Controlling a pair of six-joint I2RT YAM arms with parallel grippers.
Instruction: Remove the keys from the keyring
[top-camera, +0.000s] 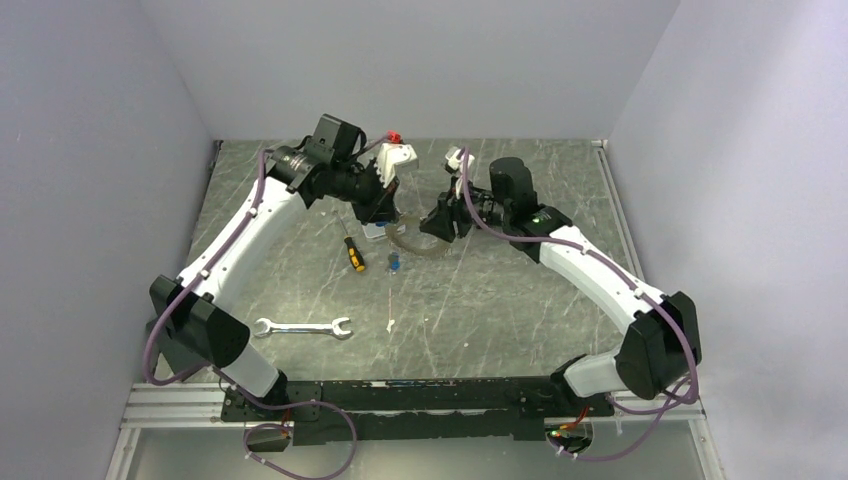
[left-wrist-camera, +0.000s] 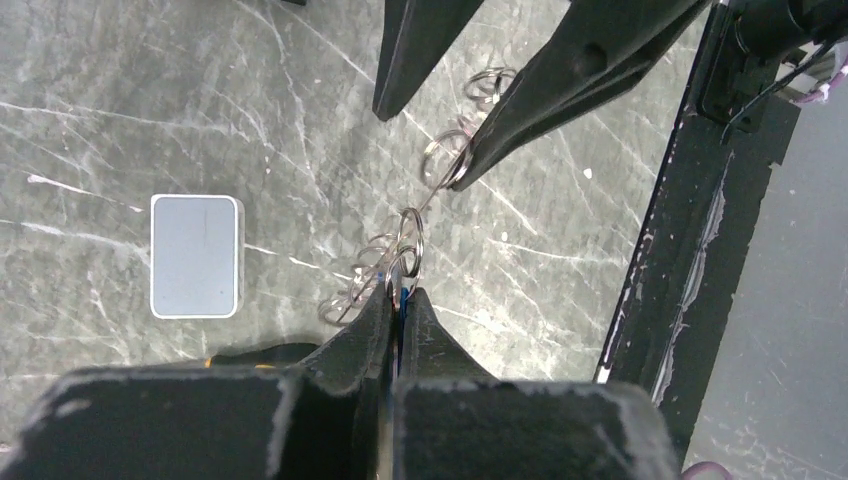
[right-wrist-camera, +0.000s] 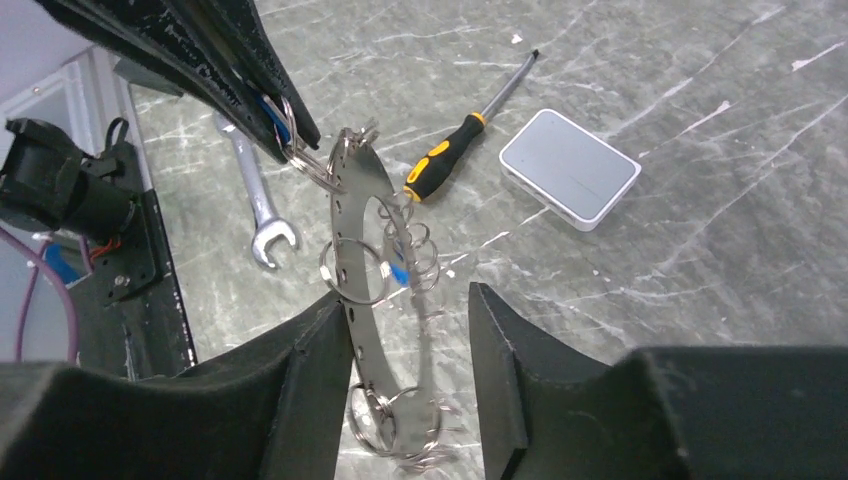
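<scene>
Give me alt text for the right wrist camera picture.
The left hand pinches a blue key, with the grey keyring running between the open fingers of the right hand. A screwdriver, wrench and white box lie on the table.

A grey-green tabletop (top-camera: 500, 310) with a stone-like pattern of pale, scratchy veins fills the floor of a small enclosure. Plain matte panels of pale lavender-grey close it in on three sides: the left wall (top-camera: 90, 150), the far wall (top-camera: 420, 60) and the right wall (top-camera: 740, 150), meeting in clean corners at the far side. A silvery metal strip (top-camera: 620, 215) runs along the tabletop's right edge, and a slotted aluminium rail (top-camera: 170, 405) borders its near edge. The light is soft and even, casting only faint shadows.
</scene>
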